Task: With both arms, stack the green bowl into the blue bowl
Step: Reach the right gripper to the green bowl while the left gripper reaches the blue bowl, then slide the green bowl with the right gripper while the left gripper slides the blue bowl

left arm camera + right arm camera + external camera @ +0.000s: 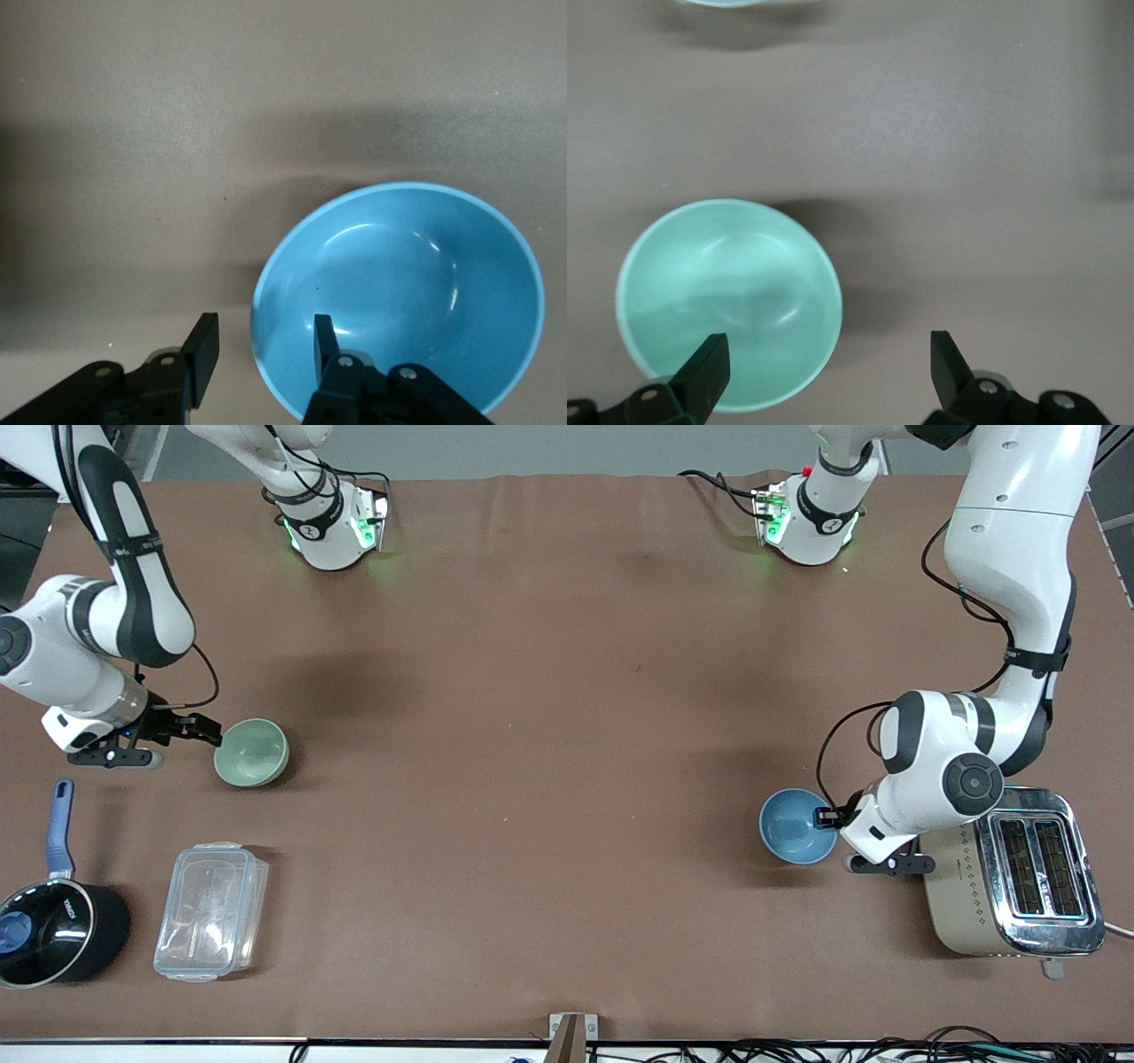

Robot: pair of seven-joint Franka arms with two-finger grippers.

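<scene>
The green bowl (252, 752) stands upright on the brown table toward the right arm's end. My right gripper (205, 732) is at the bowl's rim and wide open. In the right wrist view one finger (707, 365) is over the green bowl (726, 297), the other is outside it, and my right gripper (826, 359) straddles the rim. The blue bowl (796, 825) stands toward the left arm's end. My left gripper (831, 815) is open at its rim. In the left wrist view one finger (324, 337) is inside the blue bowl (407, 292) and the other (202, 350) is outside.
A black saucepan with a blue handle (51, 930) and a clear lidded plastic box (211, 911) lie nearer to the front camera than the green bowl. A toaster (1019, 872) stands right beside the left gripper and the blue bowl.
</scene>
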